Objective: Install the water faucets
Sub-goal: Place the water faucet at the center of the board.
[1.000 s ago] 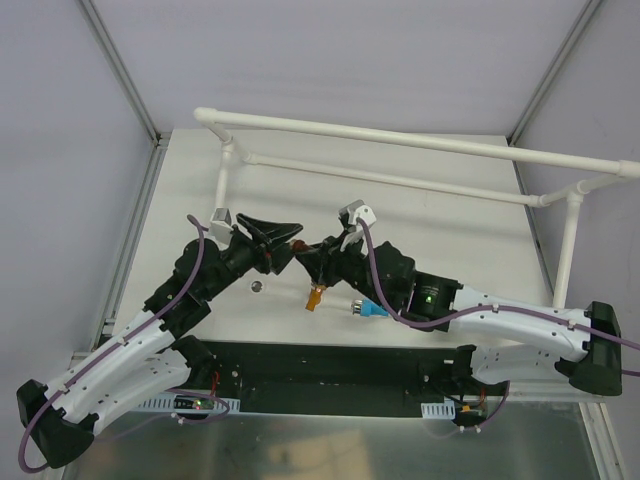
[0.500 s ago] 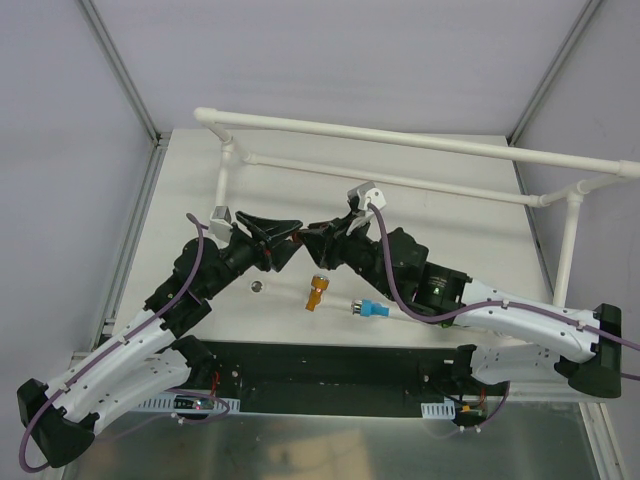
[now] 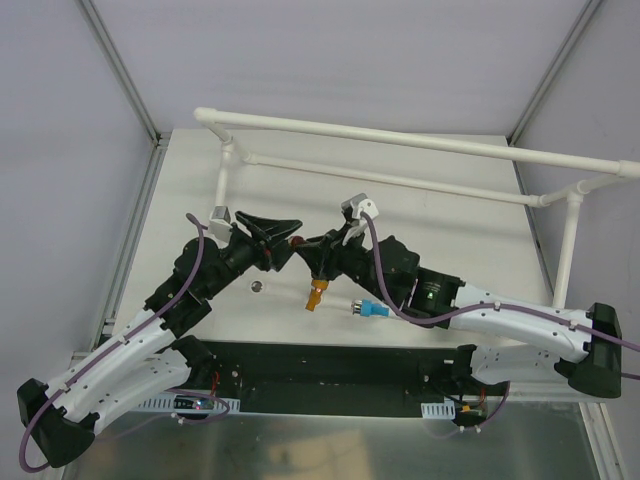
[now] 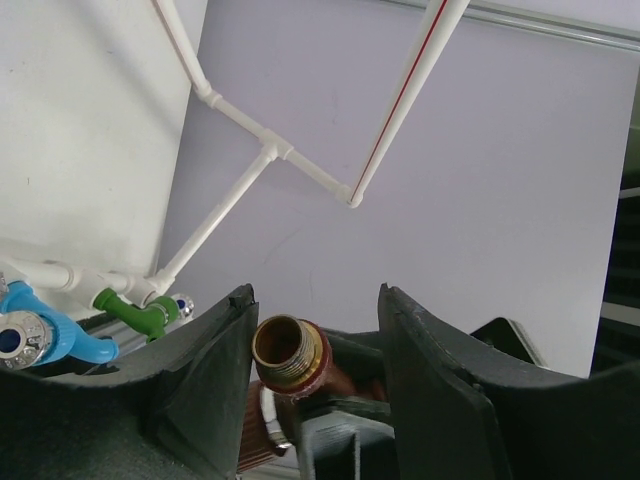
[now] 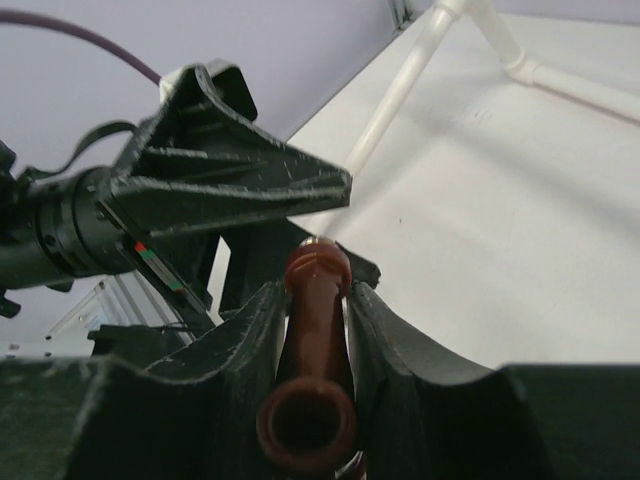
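A small brown plastic faucet with a curved spout and a brass threaded end [image 5: 312, 340] is held above the white table [image 3: 450, 230], between the two arms and well short of the long white PVC pipe frame [image 3: 400, 140]. It is clamped at its body by the right gripper [image 5: 317, 290], whose jaws are drawn narrow against both of its sides. Held this way, the threaded end is left free and is presented to the other arm.

The left gripper [image 4: 317, 292] is placed around that threaded end with its jaws about half parted. A clear gap is seen on one side. Whether the other finger is touched cannot be told. This arrangement is judged to be a hand-over or re-grip, made so that the faucet can be turned to face a pipe opening.

A small orange plastic faucet [image 3: 317, 293] and a small blue plastic faucet with a silver end [image 3: 372, 309] are already fitted on the white pipe just below the right gripper. A small green plastic faucet [image 4: 135, 312] is seen low in the left wrist view beside a short white pipe. Whether it is already screwed in cannot be told.

Installation of the brown faucet is judged not yet begun.
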Tool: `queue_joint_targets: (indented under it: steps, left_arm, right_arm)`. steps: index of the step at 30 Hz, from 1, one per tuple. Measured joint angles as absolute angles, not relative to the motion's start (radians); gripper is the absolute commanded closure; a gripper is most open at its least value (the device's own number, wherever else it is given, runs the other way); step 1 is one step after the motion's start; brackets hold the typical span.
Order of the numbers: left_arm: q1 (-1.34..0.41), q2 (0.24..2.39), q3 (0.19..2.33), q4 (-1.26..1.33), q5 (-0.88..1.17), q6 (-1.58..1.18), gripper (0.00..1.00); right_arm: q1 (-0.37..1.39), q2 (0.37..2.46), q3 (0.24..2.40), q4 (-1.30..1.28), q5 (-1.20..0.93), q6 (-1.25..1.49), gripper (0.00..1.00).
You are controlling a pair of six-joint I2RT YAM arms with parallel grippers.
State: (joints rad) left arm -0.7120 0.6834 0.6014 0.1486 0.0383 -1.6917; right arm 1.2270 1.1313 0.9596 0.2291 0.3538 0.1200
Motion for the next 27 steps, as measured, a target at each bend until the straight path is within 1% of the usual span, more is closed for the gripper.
queue_joint_targets:
  steps: [14, 17, 19, 20, 22, 24, 26, 27]
  left_arm:
    - [-0.714, 0.714, 0.602, 0.133, 0.051, -1.686, 0.46]
    - [-0.709, 0.710, 0.603, 0.124, 0.050, -1.657, 0.42]
    - [-0.678, 0.703, 0.616, 0.092, 0.054, -1.624, 0.37]
    - [-0.646, 0.697, 0.635, 0.060, 0.073, -1.591, 0.33]
    - [-0.542, 0.692, 0.664, 0.024, 0.110, -1.544, 0.28]
    - [-0.382, 0.691, 0.698, -0.013, 0.209, -1.481, 0.19]
    - [-0.207, 0.712, 0.732, -0.051, 0.321, -1.412, 0.12]
    - [-0.121, 0.735, 0.755, -0.070, 0.386, -1.368, 0.09]
  right_arm:
    - [1.228, 1.084, 0.860, 0.204, 0.316, 0.200, 1.00]
    - [1.228, 1.076, 0.860, 0.188, 0.316, 0.199, 1.00]
    - [1.228, 1.068, 0.860, 0.152, 0.316, 0.196, 1.00]
    - [1.228, 1.063, 0.860, 0.130, 0.315, 0.193, 1.00]
    - [1.228, 1.054, 0.860, 0.087, 0.310, 0.184, 1.00]
    - [1.228, 1.042, 0.860, 0.046, 0.303, 0.170, 1.00]
    - [1.228, 1.036, 0.873, -0.006, 0.294, 0.154, 1.00]
    - [1.228, 1.038, 0.889, -0.041, 0.286, 0.143, 1.00]
